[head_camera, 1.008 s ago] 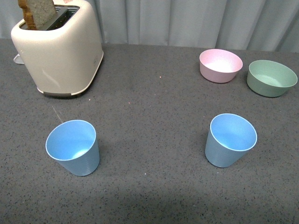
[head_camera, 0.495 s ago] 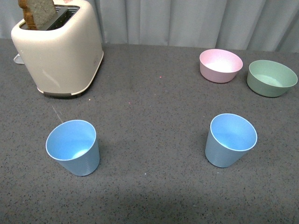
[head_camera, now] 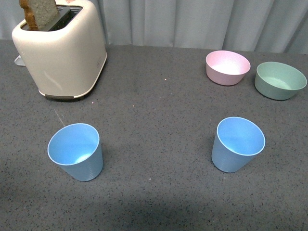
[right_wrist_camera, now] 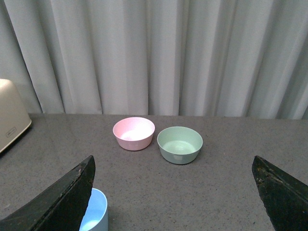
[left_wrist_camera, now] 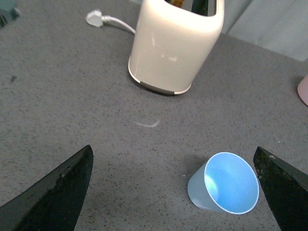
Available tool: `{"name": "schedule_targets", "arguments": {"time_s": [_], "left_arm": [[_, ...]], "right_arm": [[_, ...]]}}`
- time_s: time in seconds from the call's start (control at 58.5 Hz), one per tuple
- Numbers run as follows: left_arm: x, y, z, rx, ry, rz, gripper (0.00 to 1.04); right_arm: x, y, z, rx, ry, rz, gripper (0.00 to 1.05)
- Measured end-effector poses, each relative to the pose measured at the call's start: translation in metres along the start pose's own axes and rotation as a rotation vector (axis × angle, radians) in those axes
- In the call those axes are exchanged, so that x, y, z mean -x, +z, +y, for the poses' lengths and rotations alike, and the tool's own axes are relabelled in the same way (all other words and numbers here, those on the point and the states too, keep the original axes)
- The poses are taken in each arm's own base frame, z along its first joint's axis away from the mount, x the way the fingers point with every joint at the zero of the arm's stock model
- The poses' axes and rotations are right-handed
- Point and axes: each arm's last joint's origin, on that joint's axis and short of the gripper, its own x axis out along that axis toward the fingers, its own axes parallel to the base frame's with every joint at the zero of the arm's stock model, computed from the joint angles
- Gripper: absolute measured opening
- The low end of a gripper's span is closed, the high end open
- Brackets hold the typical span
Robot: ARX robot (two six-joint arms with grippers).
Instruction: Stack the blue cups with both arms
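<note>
Two light blue cups stand upright and apart on the dark grey table: the left cup and the right cup. Neither arm shows in the front view. In the left wrist view my left gripper hangs open above the table, with the left cup between its wide-spread fingers, nearer one of them and touching neither. My right gripper is open too; only the rim of the right cup peeks out beside one finger.
A cream toaster with a bread slice stands at the far left, its cable behind it. A pink bowl and a green bowl sit at the far right. A grey curtain closes the back.
</note>
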Motion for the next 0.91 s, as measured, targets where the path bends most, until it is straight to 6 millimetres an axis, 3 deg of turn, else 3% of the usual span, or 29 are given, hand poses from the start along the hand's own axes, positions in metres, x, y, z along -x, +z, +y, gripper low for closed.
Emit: {"name": "schedule_targets", "arguments": {"time_s": [0.12, 0.325, 0.905], "left_arm": [[-0.038, 0.005, -0.009, 0.038, -0.040, 0.197, 0.98], [-0.081, 0.000, -0.028, 0.028, -0.055, 0.427, 0.98], [-0.119, -0.025, -0.040, 0.047, -0.042, 0.676, 0.98]], "right_arm": [[0.000, 0.000, 0.000, 0.000, 0.000, 0.000, 0.95], [0.000, 0.000, 0.000, 0.000, 0.000, 0.000, 0.95], [0.000, 0.000, 0.000, 0.000, 0.000, 0.000, 0.95]]}}
